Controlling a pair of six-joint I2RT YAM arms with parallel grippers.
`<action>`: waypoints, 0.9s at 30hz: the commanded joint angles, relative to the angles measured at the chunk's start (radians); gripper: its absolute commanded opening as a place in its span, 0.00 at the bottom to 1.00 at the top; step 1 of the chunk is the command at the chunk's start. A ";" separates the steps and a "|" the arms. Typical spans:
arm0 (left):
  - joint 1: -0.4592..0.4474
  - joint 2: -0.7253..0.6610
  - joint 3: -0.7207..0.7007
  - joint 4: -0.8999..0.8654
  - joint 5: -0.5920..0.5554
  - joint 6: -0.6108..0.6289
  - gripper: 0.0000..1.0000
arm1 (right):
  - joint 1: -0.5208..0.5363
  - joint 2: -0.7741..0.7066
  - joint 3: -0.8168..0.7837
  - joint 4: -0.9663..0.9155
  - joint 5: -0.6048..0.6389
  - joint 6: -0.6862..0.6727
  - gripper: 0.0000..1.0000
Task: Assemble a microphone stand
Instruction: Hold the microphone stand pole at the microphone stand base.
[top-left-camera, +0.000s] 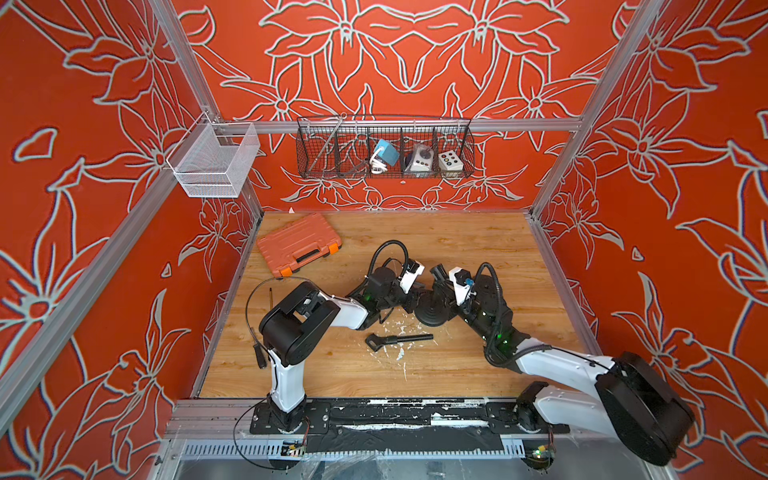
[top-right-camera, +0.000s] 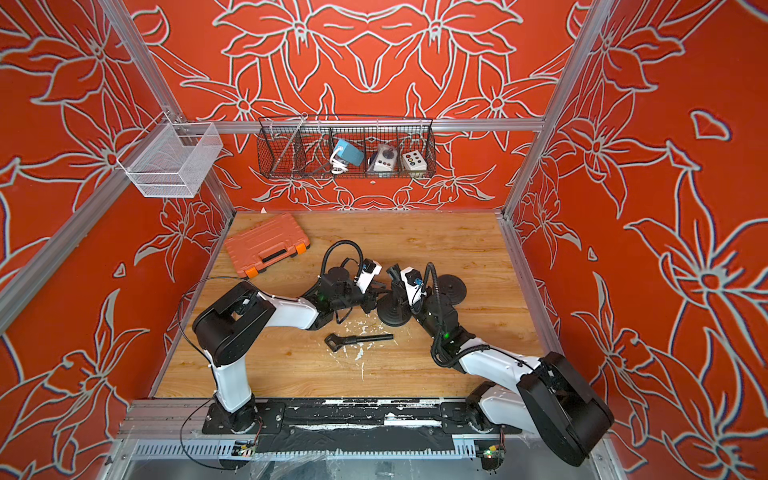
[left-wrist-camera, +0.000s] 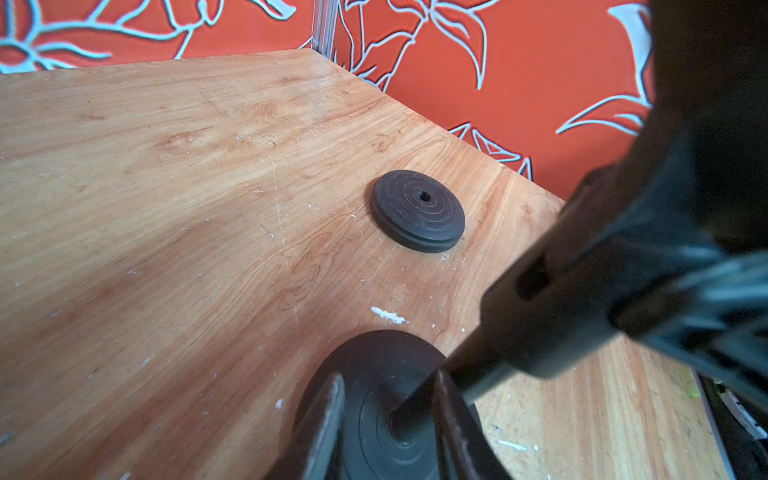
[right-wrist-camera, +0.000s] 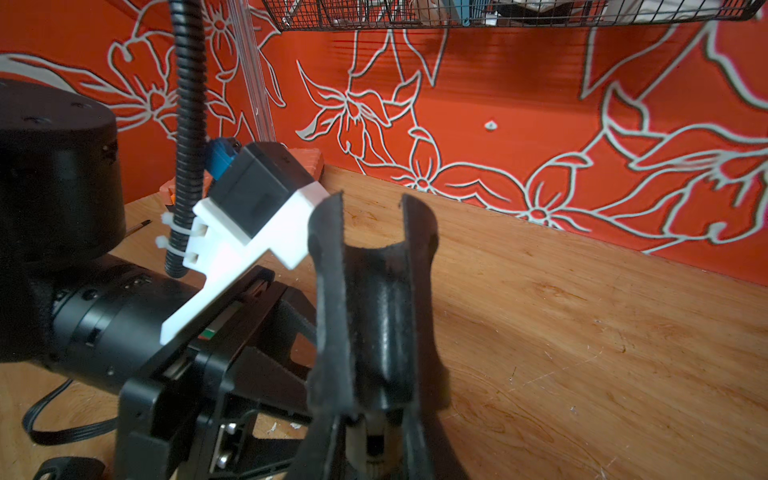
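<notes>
Left gripper (left-wrist-camera: 389, 374) fingers apart, astride thin pole (left-wrist-camera: 415, 406) right at centre of round base (left-wrist-camera: 361, 349). Right gripper (right-wrist-camera: 374, 199) clamped on same pole higher up. Second disc (left-wrist-camera: 417, 211) well apart beyond; loose black rod (top-left-camera: 399, 340) flat on table (top-left-camera: 332, 374) nearer robot.

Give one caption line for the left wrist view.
Left end effector straddles a pole entering a round base; a second base lies apart.

On my remote feed, red-orange walls (top-left-camera: 415, 62) traced with pale grey flower outlines framed a tan wood-grain table (top-left-camera: 478, 245), an orange tool case (top-left-camera: 297, 243), a black pole (right-wrist-camera: 380, 316), a ring-patterned black stand base (top-left-camera: 432, 311), a blue box (top-left-camera: 386, 153) in a black wire basket (top-left-camera: 316, 141), and my white-and-black arms (top-left-camera: 552, 365).
</notes>
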 joint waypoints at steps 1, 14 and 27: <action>-0.023 -0.024 -0.027 0.040 0.022 0.028 0.40 | 0.001 0.015 -0.055 -0.233 -0.022 0.034 0.00; -0.022 -0.086 -0.036 -0.088 0.074 0.146 0.43 | -0.023 -0.022 -0.064 -0.254 -0.059 0.022 0.00; -0.023 0.025 0.103 -0.032 0.125 0.114 0.47 | -0.044 0.002 -0.055 -0.226 -0.155 -0.001 0.00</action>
